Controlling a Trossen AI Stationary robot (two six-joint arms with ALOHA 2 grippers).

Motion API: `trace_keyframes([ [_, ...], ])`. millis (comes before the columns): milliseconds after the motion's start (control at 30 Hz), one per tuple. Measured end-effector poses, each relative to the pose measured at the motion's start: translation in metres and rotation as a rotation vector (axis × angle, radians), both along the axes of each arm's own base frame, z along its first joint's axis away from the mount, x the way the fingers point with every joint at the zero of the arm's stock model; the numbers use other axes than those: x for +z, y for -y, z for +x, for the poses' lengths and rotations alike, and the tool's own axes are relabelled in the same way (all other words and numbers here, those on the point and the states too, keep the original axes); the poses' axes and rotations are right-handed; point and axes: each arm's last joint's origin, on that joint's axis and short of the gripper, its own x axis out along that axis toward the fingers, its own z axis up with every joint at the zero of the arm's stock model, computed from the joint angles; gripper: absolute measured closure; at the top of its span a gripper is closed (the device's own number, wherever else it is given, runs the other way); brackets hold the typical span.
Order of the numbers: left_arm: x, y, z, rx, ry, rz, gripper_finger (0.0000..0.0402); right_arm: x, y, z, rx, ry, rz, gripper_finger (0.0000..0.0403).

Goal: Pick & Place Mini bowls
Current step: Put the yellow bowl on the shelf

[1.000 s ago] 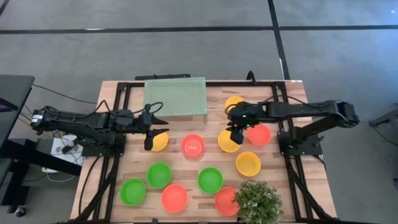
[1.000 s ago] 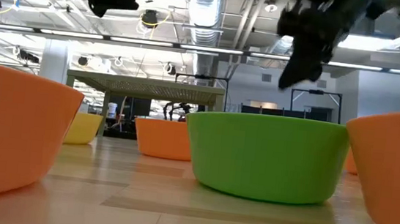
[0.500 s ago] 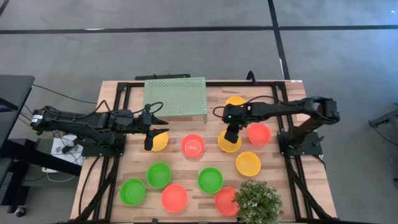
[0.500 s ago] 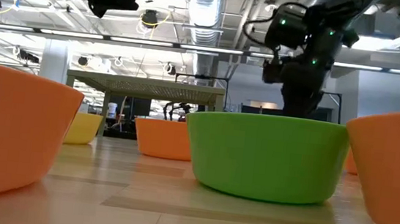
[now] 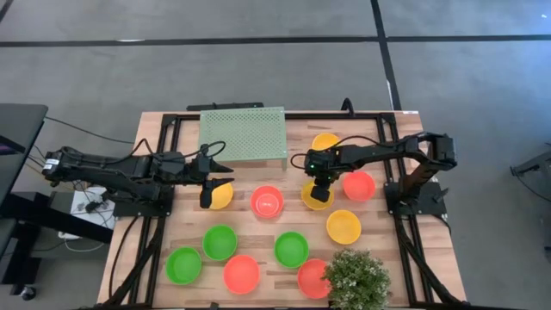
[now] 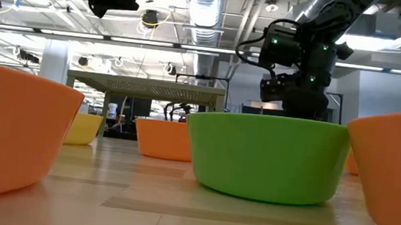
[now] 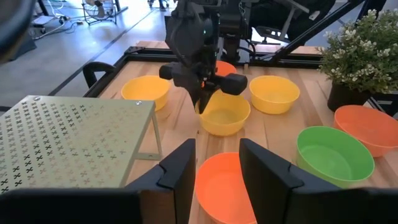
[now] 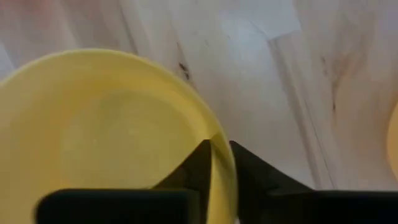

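Right gripper point(image 5: 316, 191) pinching the rim of a yellow mini bowl point(image 5: 317, 198), mid-table.
Its fingers point(image 8: 200, 163) are sitting nearly together, one on each side of the bowl's wall. The bowl is resting on the table point(image 5: 258, 237) just beside a red bowl point(image 5: 359, 185). Left gripper point(image 5: 208, 185) is hovering over another yellow bowl point(image 5: 222, 197) near the perforated stand point(image 5: 243, 133), fingers apart, gripping nothing.
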Motion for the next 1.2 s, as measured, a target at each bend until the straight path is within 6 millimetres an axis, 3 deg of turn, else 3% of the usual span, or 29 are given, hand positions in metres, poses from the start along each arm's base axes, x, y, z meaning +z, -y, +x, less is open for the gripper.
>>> trace_keyframes([
  [167,0.0,0.0,0.0,0.0,0.0,0.0,0.0276,0.01,-0.006,-0.001,0.041,0.034,-0.014,0.0387],
  [267,0.0,0.0,0.0,0.0,0.0,0.0,0.0276,0.025,-0.012,0.001,0.066,0.055,-0.018,0.0391],
  [400,0.0,0.0,0.0,0.0,0.0,0.0,0.0276,0.061,-0.019,0.01,0.1,0.118,-0.059,0.0397],
  [633,0.0,0.0,0.0,0.0,0.004,0.0,0.0276,0.129,-0.018,0.031,0.078,0.297,-0.301,0.0398],
  [800,0.0,0.0,0.0,0.0,0.006,-0.001,0.0276,0.17,-0.002,0.044,0.007,0.474,-0.353,0.0392],
  [933,0.0,0.0,0.0,0.0,0.006,-0.001,0.0276,0.191,0.018,0.053,-0.071,0.604,-0.386,0.0382],
  [1200,0.0,0.0,0.0,0.0,0.006,0.0,0.0276,0.182,0.066,0.057,-0.209,0.622,-0.425,0.0398],
])
